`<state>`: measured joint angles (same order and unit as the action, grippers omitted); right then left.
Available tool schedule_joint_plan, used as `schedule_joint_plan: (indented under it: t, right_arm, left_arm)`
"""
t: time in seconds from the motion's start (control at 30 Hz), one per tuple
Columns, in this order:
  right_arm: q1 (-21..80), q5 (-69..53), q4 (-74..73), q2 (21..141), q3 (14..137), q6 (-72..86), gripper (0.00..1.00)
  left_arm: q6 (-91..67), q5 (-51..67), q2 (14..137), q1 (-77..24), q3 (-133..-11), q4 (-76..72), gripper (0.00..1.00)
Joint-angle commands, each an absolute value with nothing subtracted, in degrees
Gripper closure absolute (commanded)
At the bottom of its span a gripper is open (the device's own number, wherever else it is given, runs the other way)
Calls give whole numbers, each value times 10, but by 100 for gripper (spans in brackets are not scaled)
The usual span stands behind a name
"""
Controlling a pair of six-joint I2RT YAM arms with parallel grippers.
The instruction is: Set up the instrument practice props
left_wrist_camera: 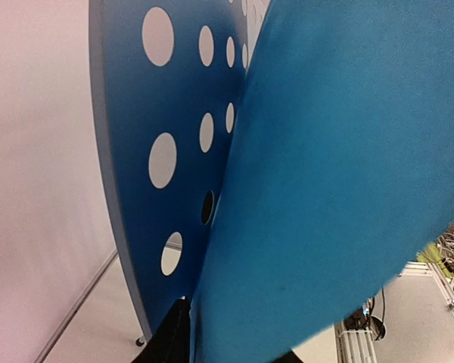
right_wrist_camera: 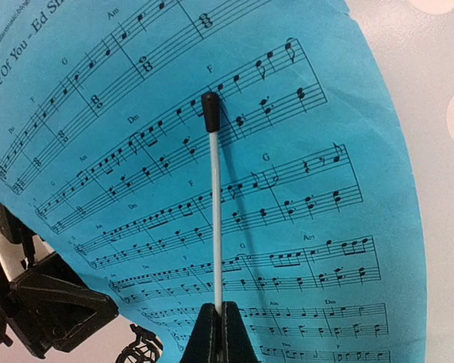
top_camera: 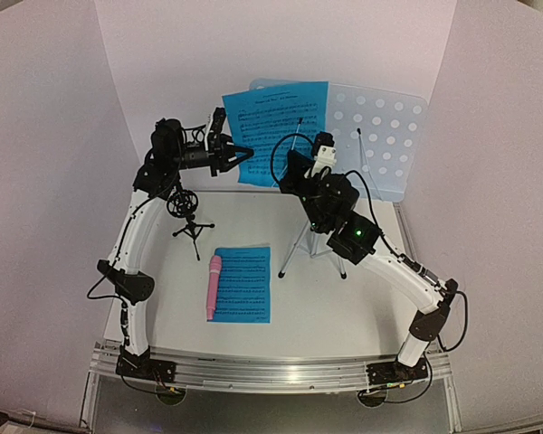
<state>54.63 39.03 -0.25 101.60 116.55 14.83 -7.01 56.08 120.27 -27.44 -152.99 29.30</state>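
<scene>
Music stand (top_camera: pixel 394 136): pale blue desk pierced with round holes, on silver tripod (top_camera: pixel 300 246). It stands upright at the far side of the table (top_camera: pixel 344 316), right of centre.

Upright music sheet (top_camera: pixel 276 127): bright blue, printed with black staves. It leans on the left half of the desk, overhangs the desk's left edge and bows outward. Legible heading: "Shape Of You - Ed Sh", cut off at the picture's edge. Chord letters Am, Dm, F and G sit above the staves. A smaller line over the heading is too fine to read.

Wire page retainer (right_wrist_camera: pixel 215 197): white with a black tip, lying across the face of the sheet.

Right gripper (right_wrist_camera: pixel 217 314): clamped tight on the retainer's lower end.

Left gripper (top_camera: pixel 235 152): at the sheet's left edge, fingers (left_wrist_camera: pixel 170 342) narrowly parted with the paper's edge between them.

Flat music sheet (top_camera: pixel 246 285): same blue, lying face up on the table near centre.

Pink microphone (top_camera: pixel 214 287): lying along the flat sheet's left edge and overlapping it.

Black tripod mic holder (top_camera: pixel 188 212): standing behind the flat sheet, to the left of the stand.
</scene>
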Motion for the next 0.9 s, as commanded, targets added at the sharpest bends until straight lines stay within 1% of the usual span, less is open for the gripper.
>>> schedule_joint_plan:
  t: [0.0, 0.2, 0.23, 0.27, 0.5, 0.57, 0.7, 0.87]
  right_arm:
    - [554, 382, -15, 1009, 1179, 142, 100]
    - [554, 383, -15, 1009, 1178, 141, 100]
    - [554, 384, -15, 1009, 1177, 141, 100]
    - [554, 384, -15, 1009, 1176, 141, 100]
    - [554, 385, -15, 1009, 1176, 140, 100]
    - [554, 385, -15, 1008, 1175, 139, 100]
    - [554, 386, -16, 1008, 1175, 137, 100]
    - [554, 385, -15, 1008, 1176, 135, 100]
  left_arm:
    - [-48, 534, 1155, -268, -1543, 265, 70]
    - [-55, 522, 1143, -245, -1552, 253, 60]
    - [-57, 520, 1141, -241, -1553, 249, 60]
    - [-59, 520, 1140, -238, -1555, 246, 61]
    - [-107, 535, 1138, -236, -1520, 195, 88]
    - [-121, 537, 1142, -236, -1515, 182, 90]
    - [-144, 535, 1153, -238, -1506, 151, 82]
    - [-148, 528, 1158, -239, -1498, 136, 82]
